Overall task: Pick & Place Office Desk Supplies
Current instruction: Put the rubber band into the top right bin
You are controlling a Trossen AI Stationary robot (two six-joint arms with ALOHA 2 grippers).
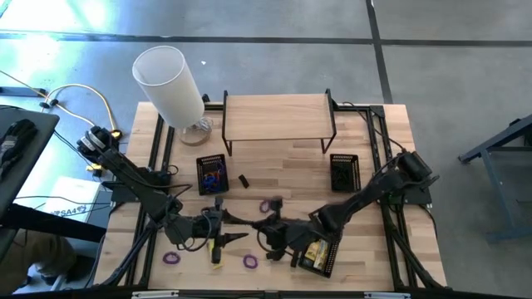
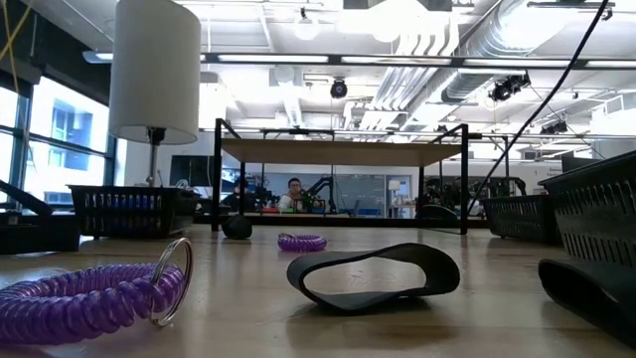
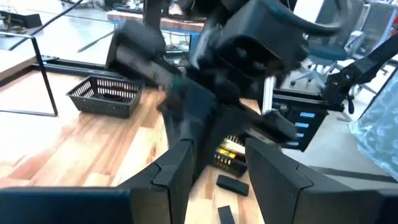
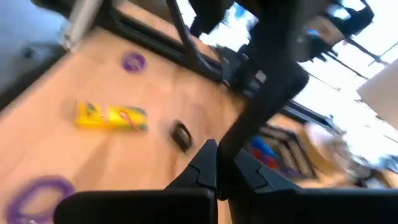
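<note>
Hovering: L claw fingers apart | R claw closed on a thin dark strap

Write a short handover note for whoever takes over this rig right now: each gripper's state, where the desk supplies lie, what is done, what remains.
Left gripper: open, empty, high over the front of the table.
Right gripper: shut, holding a thin dark strap, near the table's middle.
Done: some coloured items sit in the left mesh tray; yellow items sit in the front right tray.
Left: purple coils, a yellow box and a small black block lie loose on the table.
</note>
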